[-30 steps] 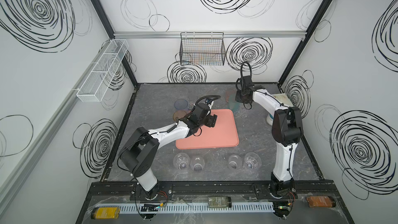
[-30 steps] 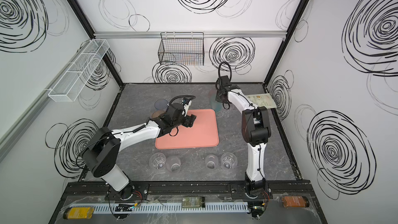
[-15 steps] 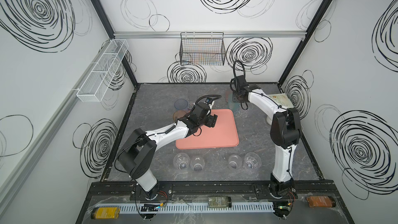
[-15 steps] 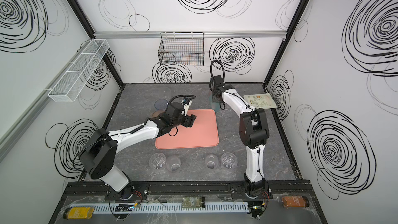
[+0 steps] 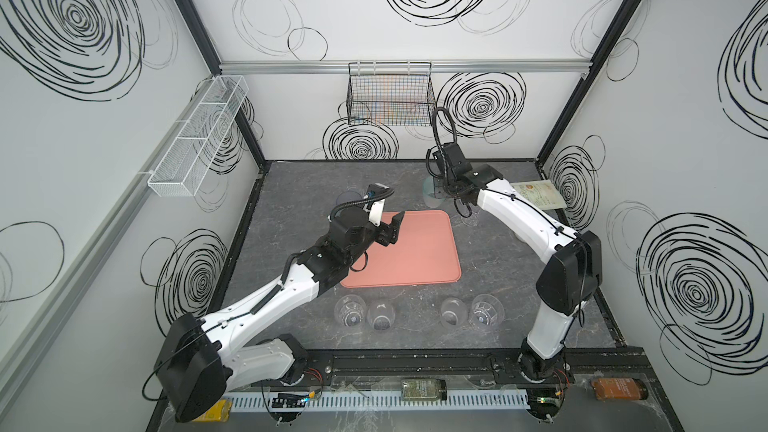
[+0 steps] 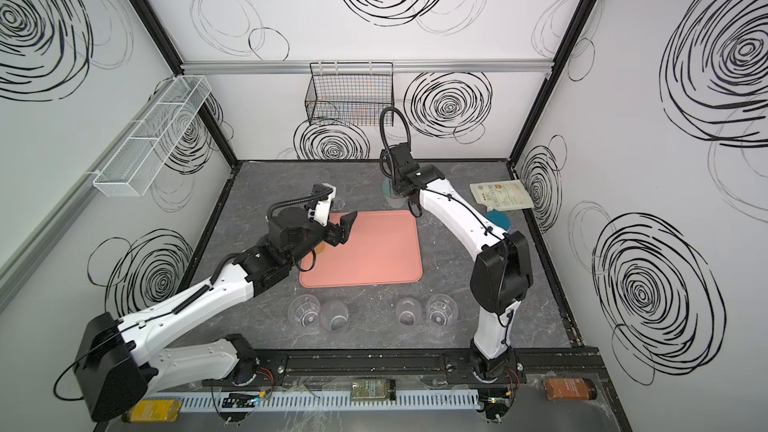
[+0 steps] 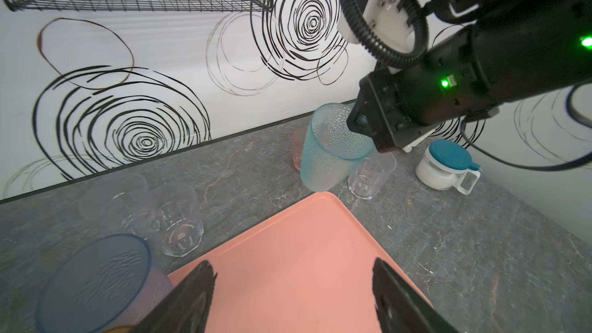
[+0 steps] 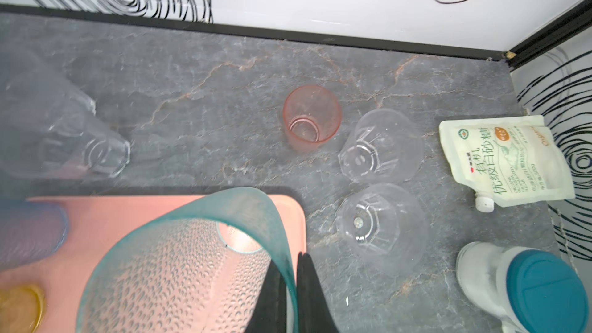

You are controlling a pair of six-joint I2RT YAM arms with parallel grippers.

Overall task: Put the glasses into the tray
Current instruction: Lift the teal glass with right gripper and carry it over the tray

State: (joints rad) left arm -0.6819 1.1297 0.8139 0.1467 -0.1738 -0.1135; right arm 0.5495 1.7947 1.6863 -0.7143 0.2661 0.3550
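Over the gray marble tabletop (image 5: 286,209), my right gripper (image 8: 290,270) pinches the teal glass (image 8: 179,267) by its rim between its fingers; my left gripper (image 7: 291,264) gapes wide, pink tray (image 7: 304,219) beneath its fingers.

Black wire basket (image 5: 390,97) hangs on the back wall rail. A long white mesh basket (image 5: 198,139) runs along the left wall, split by dividers. The tabletop (image 5: 511,280) is grey and marbled. Toward the back right, a white printed pouch (image 8: 503,158) lies flat, its cap end toward a white jar with a teal lid (image 8: 525,286), which stands just beside it. On the front ledge, lying on their sides and well apart: yellow bottle (image 6: 151,410), dark labelled jar (image 5: 423,389), amber bottle (image 5: 619,388).
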